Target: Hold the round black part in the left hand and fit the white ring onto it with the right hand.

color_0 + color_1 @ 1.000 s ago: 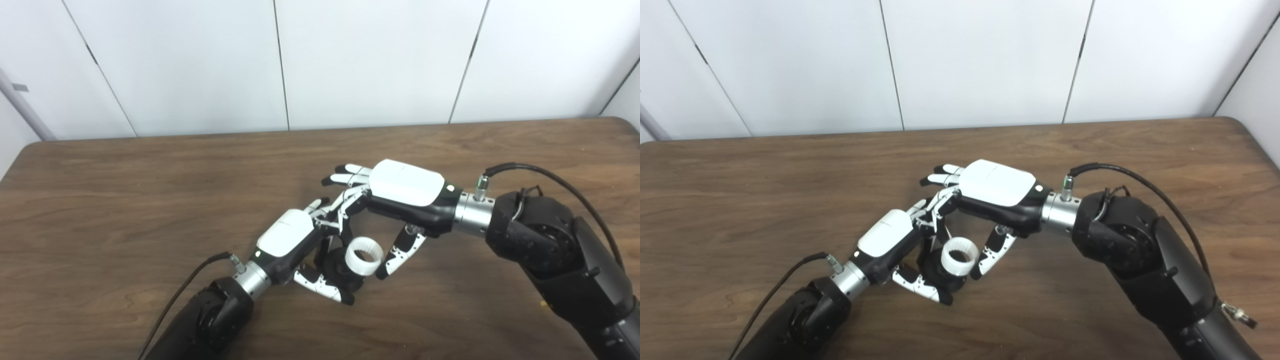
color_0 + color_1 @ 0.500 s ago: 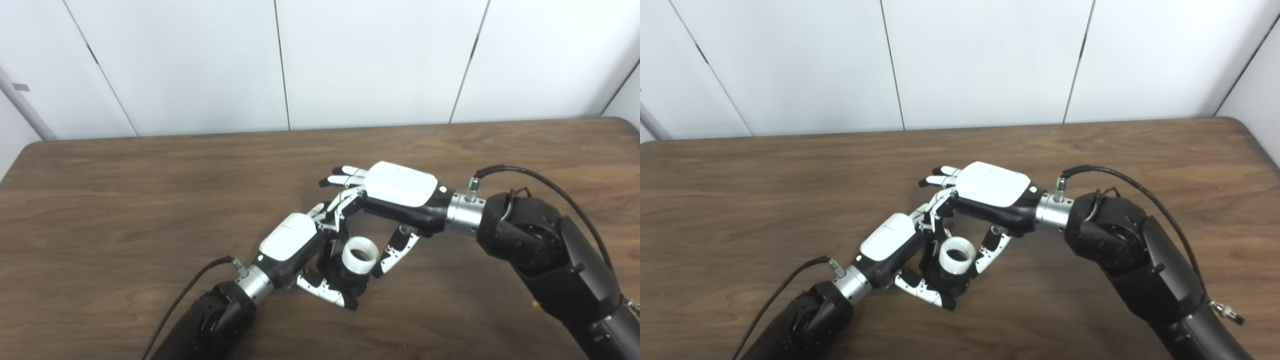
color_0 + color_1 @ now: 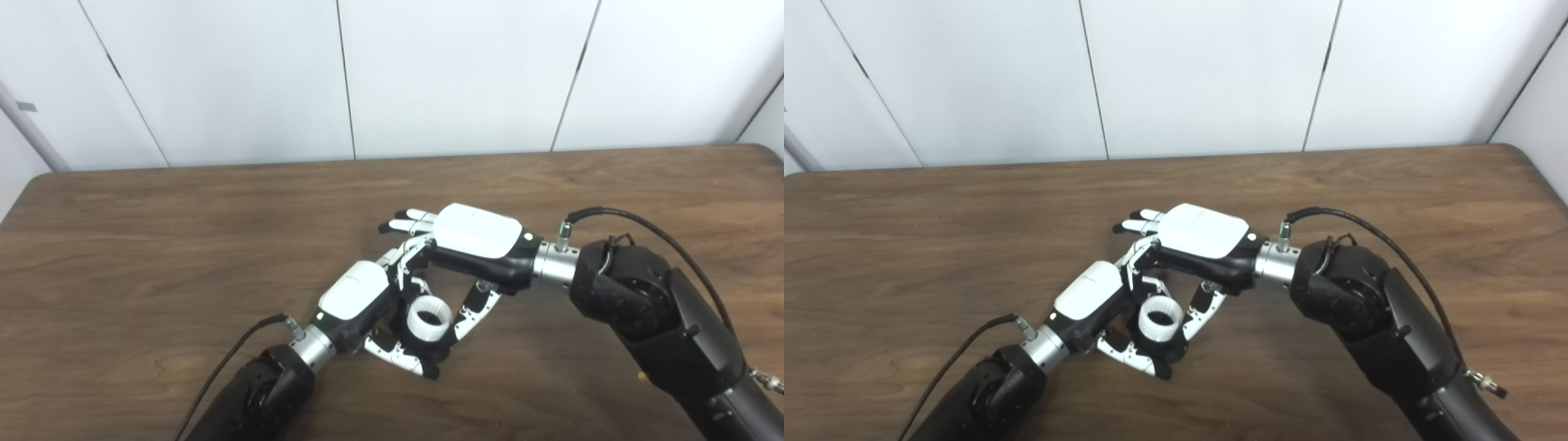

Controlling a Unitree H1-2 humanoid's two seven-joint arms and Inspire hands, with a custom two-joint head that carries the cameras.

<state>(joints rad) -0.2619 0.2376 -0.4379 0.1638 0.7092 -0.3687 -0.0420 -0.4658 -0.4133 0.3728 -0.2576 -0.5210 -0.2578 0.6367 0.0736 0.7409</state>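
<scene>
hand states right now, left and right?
Left hand: shut on the round black part.
Right hand: shut on the white ribbed ring, pinched between finger and thumb, at the black part.

The ribbed plastic ring (image 3: 430, 316) is white, and the round part (image 3: 436, 346) under it is black. Both hands, left (image 3: 361, 300) and right (image 3: 474, 242), have white shells over black bodies. The wooden table (image 3: 184, 245) beneath them is dark brown with grain stripes.
</scene>
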